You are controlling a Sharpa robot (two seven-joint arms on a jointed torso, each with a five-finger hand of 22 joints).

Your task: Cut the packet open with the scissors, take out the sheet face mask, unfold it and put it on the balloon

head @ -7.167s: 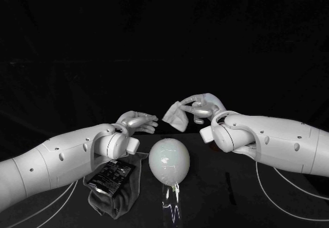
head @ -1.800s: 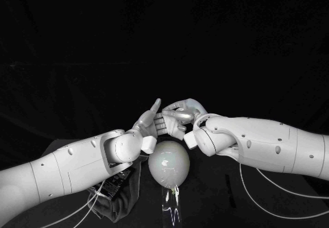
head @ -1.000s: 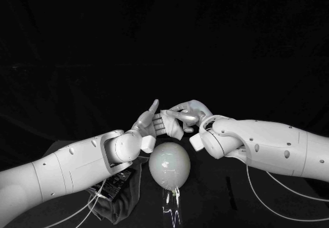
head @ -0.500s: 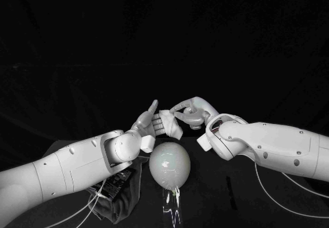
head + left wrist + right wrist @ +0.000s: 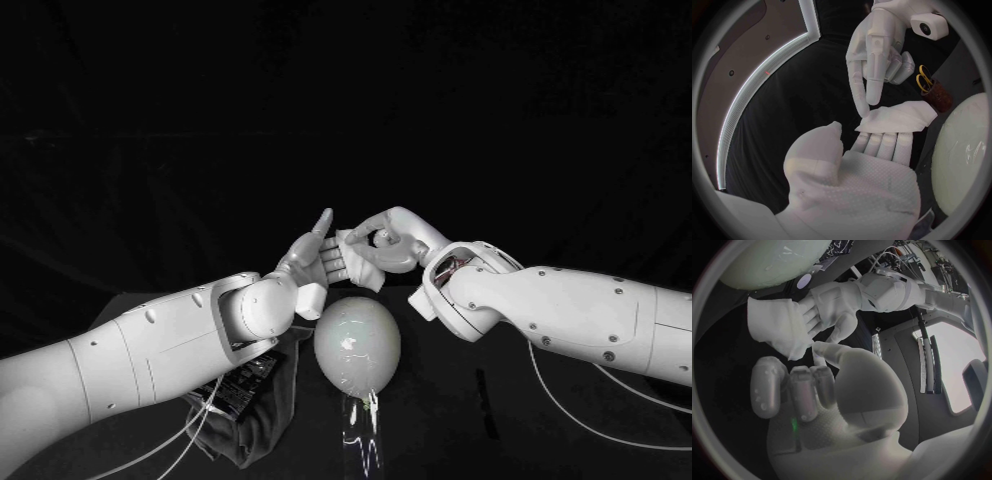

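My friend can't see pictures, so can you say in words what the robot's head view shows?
A robot's left hand, held flat, has a folded white sheet mask lying against it, and its right hand touches the mask. Just below the two hands in the picture is a pale balloon.

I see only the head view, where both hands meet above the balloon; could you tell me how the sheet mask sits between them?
Observer: The folded sheet mask lies across the flat fingers of the left hand.
Operator: And the right hand, please?
Observer: One straight finger of the right hand points at the mask's edge; whether it pinches I cannot tell.
Operator: Where are the scissors?
Observer: Yellow-handled scissors stand in a brown holder near the balloon.
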